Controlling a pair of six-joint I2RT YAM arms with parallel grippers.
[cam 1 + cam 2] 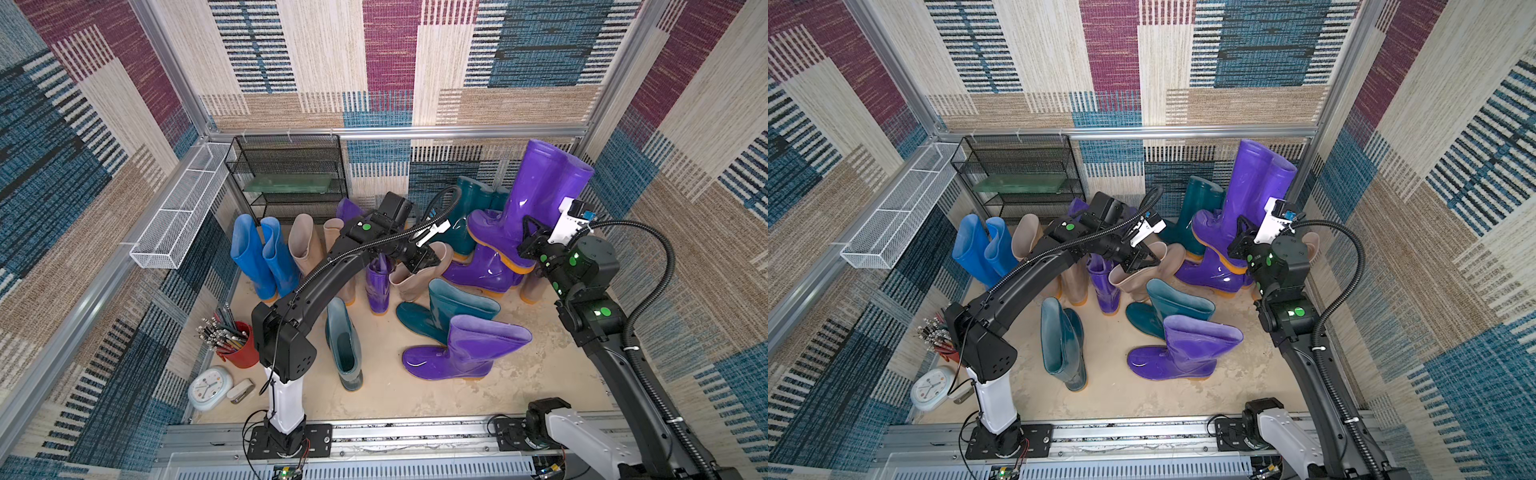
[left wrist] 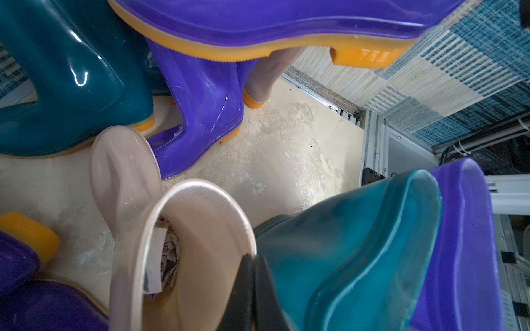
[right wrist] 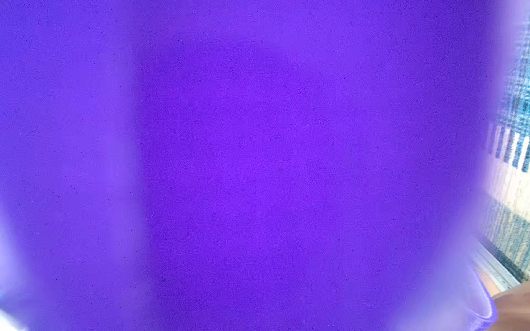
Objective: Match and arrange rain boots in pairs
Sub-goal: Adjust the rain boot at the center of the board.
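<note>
My left gripper (image 1: pixel 428 259) (image 2: pixel 253 258) is shut on the rim of a short beige rain boot (image 1: pixel 415 278) (image 2: pixel 200 229) standing mid-floor with crumpled paper inside. My right gripper (image 1: pixel 530 232) (image 1: pixel 1241 233) is shut on a tall purple boot (image 1: pixel 536 195) (image 2: pixel 258 20) at its heel, holding it upright above another purple boot (image 1: pixel 482 270). That held boot's purple surface (image 3: pixel 258 157) fills the right wrist view and hides the fingers. A blue pair (image 1: pixel 262 257) and tall beige boots (image 1: pixel 307 245) stand at the back left. Teal boots (image 1: pixel 345 349) (image 1: pixel 444 307) and a short purple boot (image 1: pixel 465 349) stand in front.
A black mesh shelf (image 1: pixel 286 174) stands at the back wall and a white wire basket (image 1: pixel 178 216) hangs on the left wall. A red cup of pens (image 1: pixel 239 345), a clock (image 1: pixel 208 388) and a stapler (image 1: pixel 241 390) sit at the front left. Taller teal boots (image 1: pixel 465 208) stand at the back.
</note>
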